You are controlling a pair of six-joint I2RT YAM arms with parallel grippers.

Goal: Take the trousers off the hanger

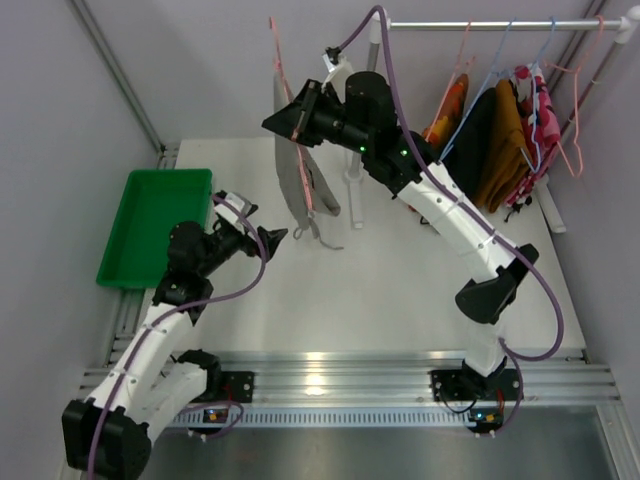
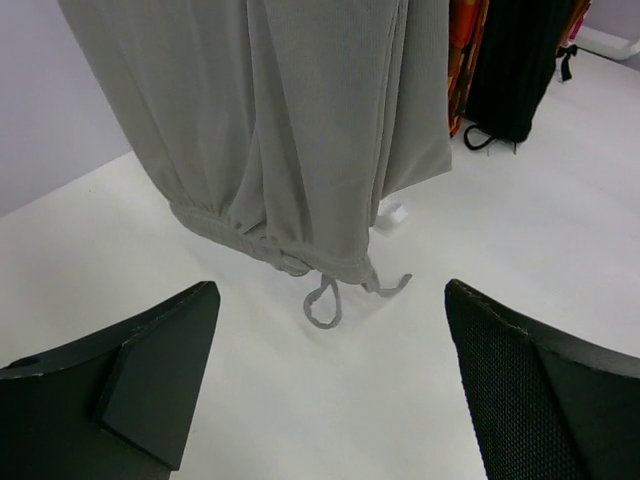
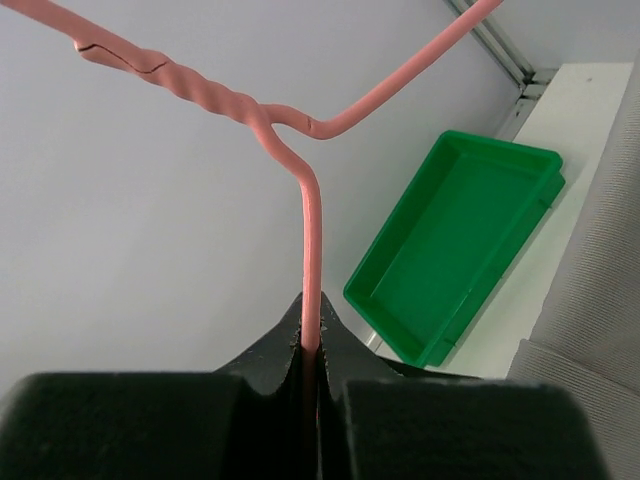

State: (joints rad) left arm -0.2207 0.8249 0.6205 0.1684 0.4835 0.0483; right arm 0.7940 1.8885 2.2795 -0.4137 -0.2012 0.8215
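Observation:
The light grey trousers (image 1: 292, 170) hang from the salmon-pink wire hanger (image 1: 285, 80), their hem and drawstring loop (image 2: 322, 300) well above the white table. My right gripper (image 1: 293, 120) is shut on the hanger's wire (image 3: 311, 250) and holds it up in the air, away from the rail. My left gripper (image 1: 272, 238) is open and empty, well above the table just in front of the trousers' lower edge (image 2: 280, 150); its fingers (image 2: 150, 370) flank bare table below the drawstring.
A green tray (image 1: 160, 225) sits at the table's left, also in the right wrist view (image 3: 455, 250). A rail (image 1: 500, 24) at back right holds black (image 1: 470, 130), mustard-orange (image 1: 505, 140) and patterned garments on blue and pink hangers. A white rack post (image 1: 352, 180) stands behind the trousers.

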